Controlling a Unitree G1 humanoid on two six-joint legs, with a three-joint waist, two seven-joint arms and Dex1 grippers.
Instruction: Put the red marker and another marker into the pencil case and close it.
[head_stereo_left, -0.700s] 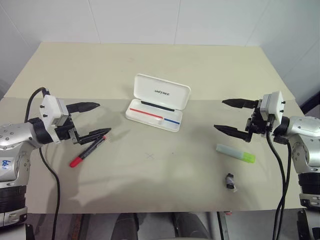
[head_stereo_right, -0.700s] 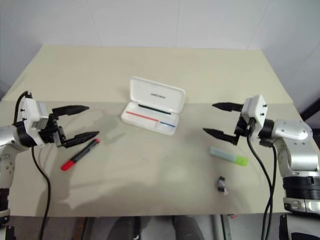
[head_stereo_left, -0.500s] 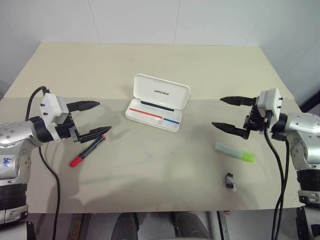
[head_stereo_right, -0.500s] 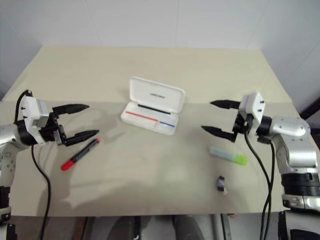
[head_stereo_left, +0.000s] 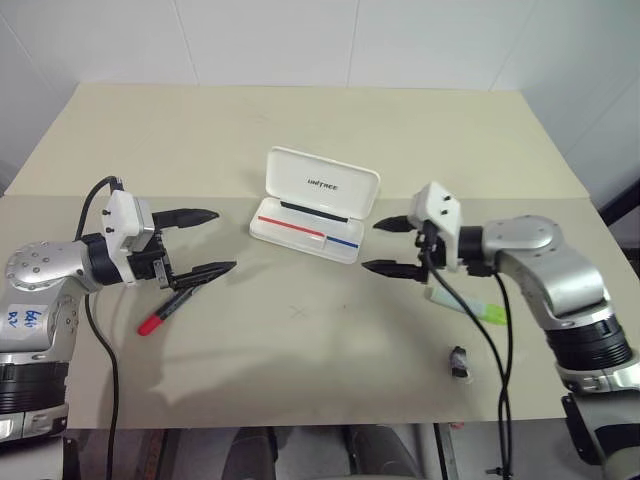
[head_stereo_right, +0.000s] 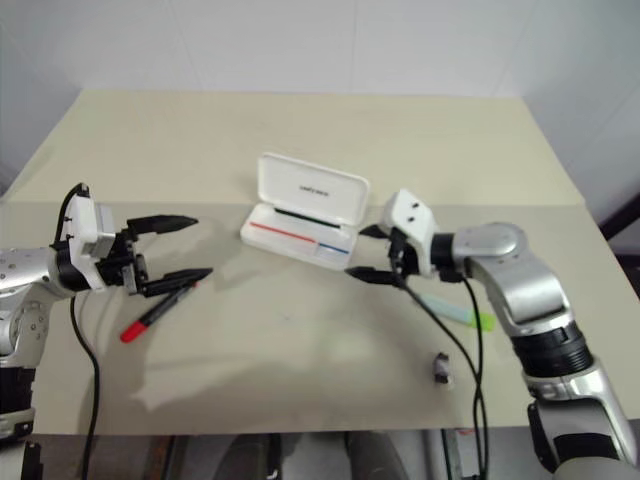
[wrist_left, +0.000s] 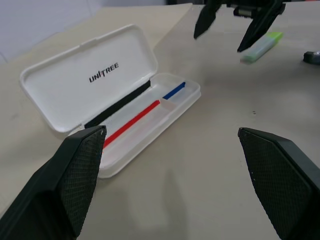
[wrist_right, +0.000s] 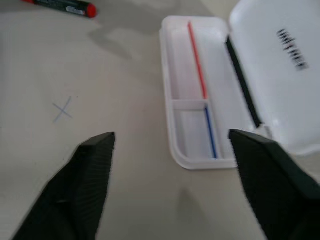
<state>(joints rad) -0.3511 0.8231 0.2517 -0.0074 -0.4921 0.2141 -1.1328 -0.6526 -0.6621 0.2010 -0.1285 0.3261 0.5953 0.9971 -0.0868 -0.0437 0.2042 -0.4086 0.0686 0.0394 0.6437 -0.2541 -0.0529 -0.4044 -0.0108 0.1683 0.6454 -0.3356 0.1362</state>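
On table: pencil case open (empty); left gripper, right gripper spread.

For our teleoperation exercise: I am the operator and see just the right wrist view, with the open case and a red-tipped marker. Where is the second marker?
Observer: The green highlighter lies on the table under the right arm, on the robot's right of the pencil case.
Operator: Anything near it?
Observer: A small black object lies closer to the robot, apart from the highlighter.
Operator: And the other arm?
Observer: The left gripper, jaws open, hangs by the red marker, holding nothing.
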